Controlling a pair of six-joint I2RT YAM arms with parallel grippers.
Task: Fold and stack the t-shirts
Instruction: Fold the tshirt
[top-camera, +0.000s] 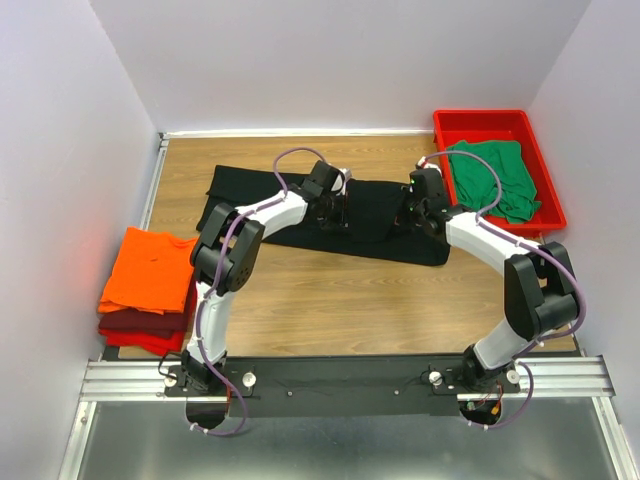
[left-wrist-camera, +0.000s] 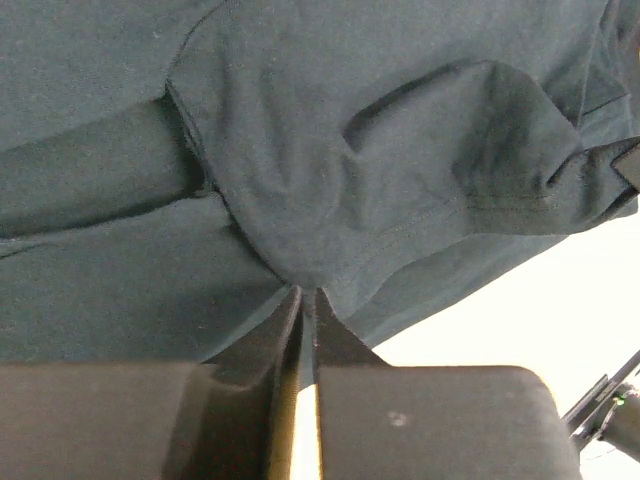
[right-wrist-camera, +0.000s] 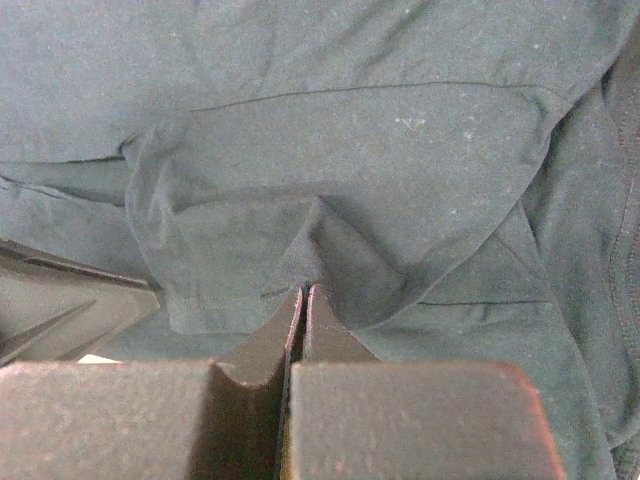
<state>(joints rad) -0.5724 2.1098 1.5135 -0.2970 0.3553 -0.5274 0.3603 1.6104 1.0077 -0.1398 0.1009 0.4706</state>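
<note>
The large black t-shirt (top-camera: 300, 205) lies stretched across the far middle of the table. My left gripper (top-camera: 335, 212) is shut on a pinch of the black cloth (left-wrist-camera: 300, 200), near its middle. My right gripper (top-camera: 408, 215) is shut on a fold of the same black shirt (right-wrist-camera: 330, 170), toward its right end. The orange t-shirt (top-camera: 150, 268) lies folded on top of the dark red t-shirt (top-camera: 140, 322) at the left edge. The green t-shirt (top-camera: 495, 175) lies crumpled in the red tray (top-camera: 445, 125).
The red plastic tray stands at the far right corner against the wall. White walls close in the table on three sides. Bare wood (top-camera: 370, 300) lies between the black shirt and the arm bases.
</note>
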